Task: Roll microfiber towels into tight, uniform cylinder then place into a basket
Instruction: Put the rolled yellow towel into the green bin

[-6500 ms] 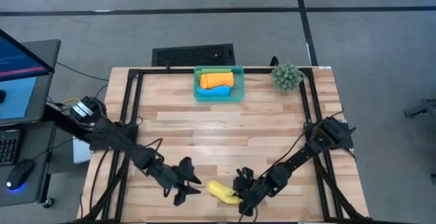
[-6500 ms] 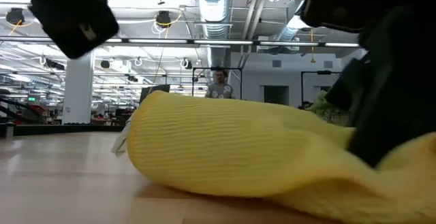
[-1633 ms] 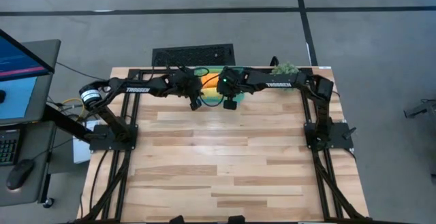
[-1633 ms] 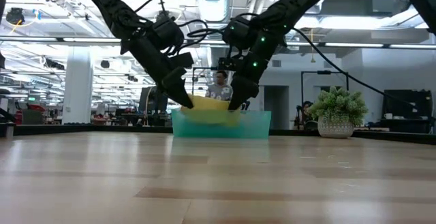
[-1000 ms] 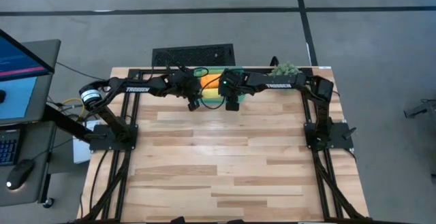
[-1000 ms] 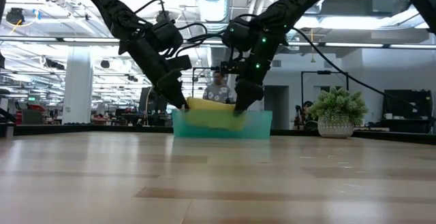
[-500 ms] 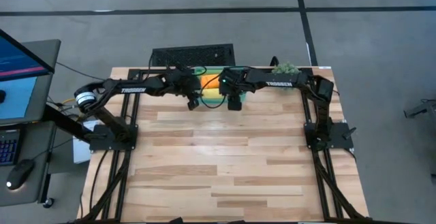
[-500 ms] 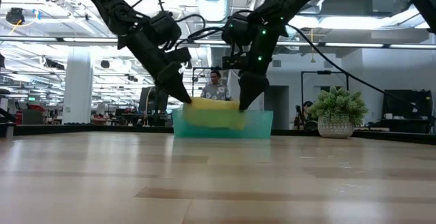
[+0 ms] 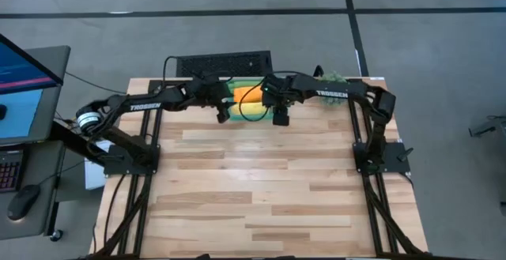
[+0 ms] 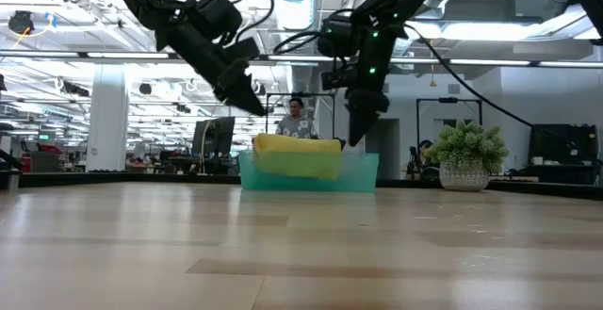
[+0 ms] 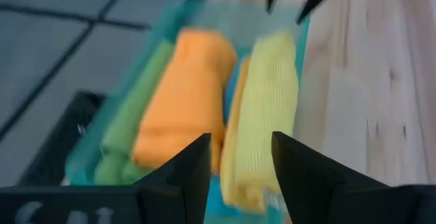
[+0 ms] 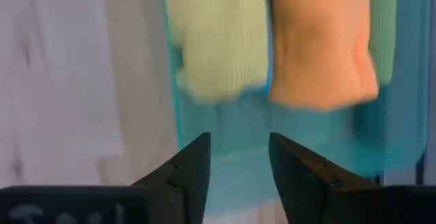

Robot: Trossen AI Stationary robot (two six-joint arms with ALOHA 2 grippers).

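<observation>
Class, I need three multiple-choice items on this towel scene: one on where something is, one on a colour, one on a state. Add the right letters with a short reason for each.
1. Where does the yellow towel lie?
A. On the bare table in front of the low camera
B. In the basket, on the side toward the open table
C. Beside the plant

2. Which towel colour lies directly beside the yellow one in the basket?
A. Orange
B. Purple
C. White

3. What is the state of the left hand?
A. Shut on the yellow towel
B. Shut on the basket wall
C. Open, holding nothing

Key: 1 B, the low view shows the yellow roll inside the teal walls. 2 A, the left wrist view shows the orange towel against it. 3 C, its fingers stand apart above the towels; the right hand is likewise open.
</observation>
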